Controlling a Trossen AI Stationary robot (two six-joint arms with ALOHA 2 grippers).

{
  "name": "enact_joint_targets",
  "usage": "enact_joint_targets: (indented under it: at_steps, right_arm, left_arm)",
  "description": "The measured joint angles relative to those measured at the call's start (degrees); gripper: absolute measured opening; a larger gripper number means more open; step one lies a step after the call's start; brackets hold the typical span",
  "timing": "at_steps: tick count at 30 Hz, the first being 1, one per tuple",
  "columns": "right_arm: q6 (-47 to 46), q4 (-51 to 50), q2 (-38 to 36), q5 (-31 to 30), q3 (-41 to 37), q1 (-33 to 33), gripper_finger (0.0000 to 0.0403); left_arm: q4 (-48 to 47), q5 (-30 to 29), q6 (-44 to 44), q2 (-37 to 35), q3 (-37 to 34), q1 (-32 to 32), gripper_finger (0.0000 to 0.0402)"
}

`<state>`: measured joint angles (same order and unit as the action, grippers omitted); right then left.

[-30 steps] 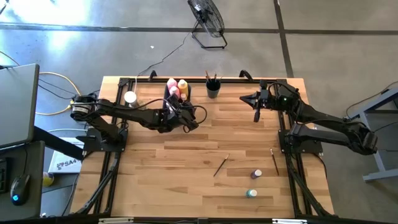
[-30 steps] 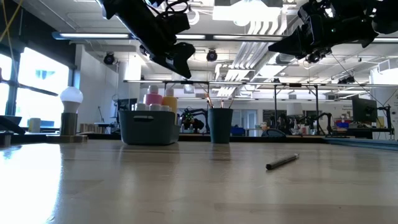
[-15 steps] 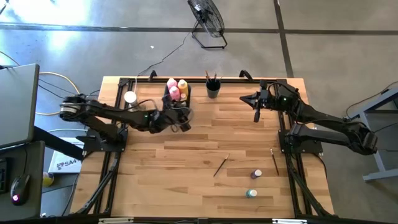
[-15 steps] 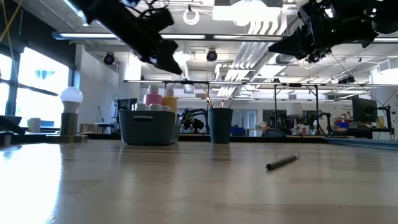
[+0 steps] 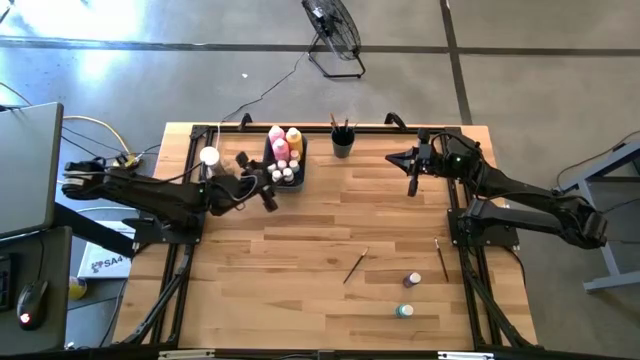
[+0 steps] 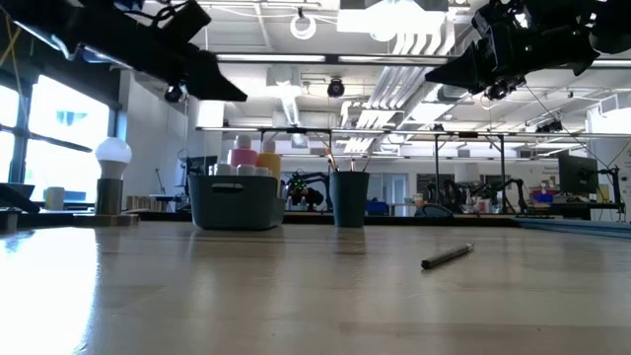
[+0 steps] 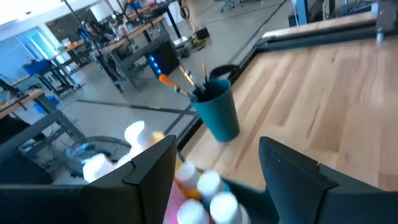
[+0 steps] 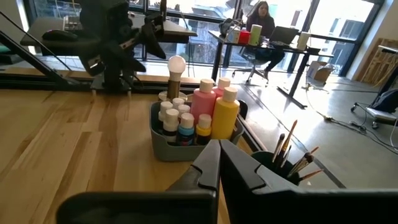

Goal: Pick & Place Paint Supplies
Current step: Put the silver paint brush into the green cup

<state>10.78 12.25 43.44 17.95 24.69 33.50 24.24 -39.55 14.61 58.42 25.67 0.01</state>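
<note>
A grey bin (image 5: pixel 285 162) at the table's far side holds two pink squeeze bottles (image 8: pixel 202 102), a yellow one (image 8: pixel 225 112) and several small white-capped paint bottles (image 8: pixel 176 121). Beside it a dark cup (image 5: pixel 342 144) holds paintbrushes (image 7: pixel 186 79). Two loose brushes (image 5: pixel 356 265) (image 5: pixel 440 258) and two small bottles (image 5: pixel 412 280) (image 5: pixel 403 311) lie on the near right of the table. My left gripper (image 5: pixel 268 190) hangs open and empty, left of the bin. My right gripper (image 5: pixel 410 172) hangs shut in the air at the far right.
A white knob on a round tan base (image 5: pixel 209 156) stands left of the bin, close to my left arm. Bare wood spreads across the table's middle and near left (image 5: pixel 250 280). A person (image 8: pixel 258 18) sits at a desk in the room beyond.
My left gripper has drawn back toward the table's left edge, away from the bin's near side, and tipped up closer to level. It has stayed open and empty. The bin and its bottles have not moved.
</note>
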Motion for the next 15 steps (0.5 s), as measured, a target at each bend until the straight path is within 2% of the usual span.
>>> enact_joint_targets:
  at_steps: [15]
  right_arm:
    - [0.0,0.0,0.0,0.1,0.0,0.0,0.0002]
  left_arm:
    - [2.4,1.4,-1.6,-0.3,-3.1,0.0,0.0223]
